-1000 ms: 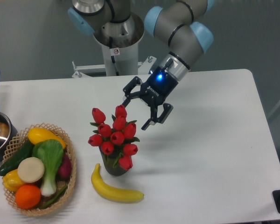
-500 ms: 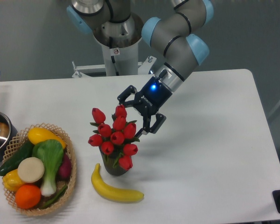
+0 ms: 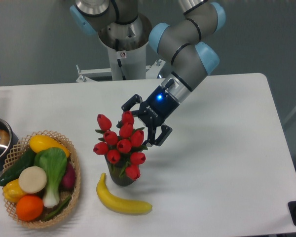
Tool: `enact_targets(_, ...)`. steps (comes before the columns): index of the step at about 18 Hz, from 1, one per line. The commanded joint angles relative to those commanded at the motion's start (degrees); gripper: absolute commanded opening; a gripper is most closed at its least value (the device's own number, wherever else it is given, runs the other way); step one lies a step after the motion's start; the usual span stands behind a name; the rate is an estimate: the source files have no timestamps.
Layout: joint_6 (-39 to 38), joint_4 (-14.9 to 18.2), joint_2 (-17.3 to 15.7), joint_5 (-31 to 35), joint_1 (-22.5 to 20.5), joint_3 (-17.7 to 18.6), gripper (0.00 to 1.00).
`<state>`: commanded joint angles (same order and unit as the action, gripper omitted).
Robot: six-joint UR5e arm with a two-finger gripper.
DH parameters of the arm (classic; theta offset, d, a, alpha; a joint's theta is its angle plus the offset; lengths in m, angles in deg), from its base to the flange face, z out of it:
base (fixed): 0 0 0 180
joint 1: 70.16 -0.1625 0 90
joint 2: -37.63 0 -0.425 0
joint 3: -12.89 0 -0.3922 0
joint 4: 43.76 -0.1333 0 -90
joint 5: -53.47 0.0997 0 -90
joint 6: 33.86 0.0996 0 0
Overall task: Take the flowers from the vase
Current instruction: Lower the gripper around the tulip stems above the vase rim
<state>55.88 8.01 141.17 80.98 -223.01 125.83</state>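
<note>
Flowers (image 3: 119,144) in vase (image 3: 119,177); tool (image 3: 140,123) spread just upper-right.

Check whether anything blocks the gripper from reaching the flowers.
Nothing visible does. The open gripper sits at the upper right edge of the flowers, fingers either side of the top buds. The banana lies below the vase, out of the way.

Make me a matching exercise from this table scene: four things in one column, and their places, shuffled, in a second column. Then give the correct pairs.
1. flowers
2. banana
3. gripper
4. orange

A. in the wicker basket
B. lying on the table in front of the vase
C. standing in the vase
D. open, at the upper right edge of the bunch

Pairs: 1-C, 2-B, 3-D, 4-A
</note>
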Motion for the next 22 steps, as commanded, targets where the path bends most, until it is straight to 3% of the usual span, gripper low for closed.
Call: enact_targets(22, -0.1, 0.0, 2.5, 0.2, 3.1, -2.5, 1.00)
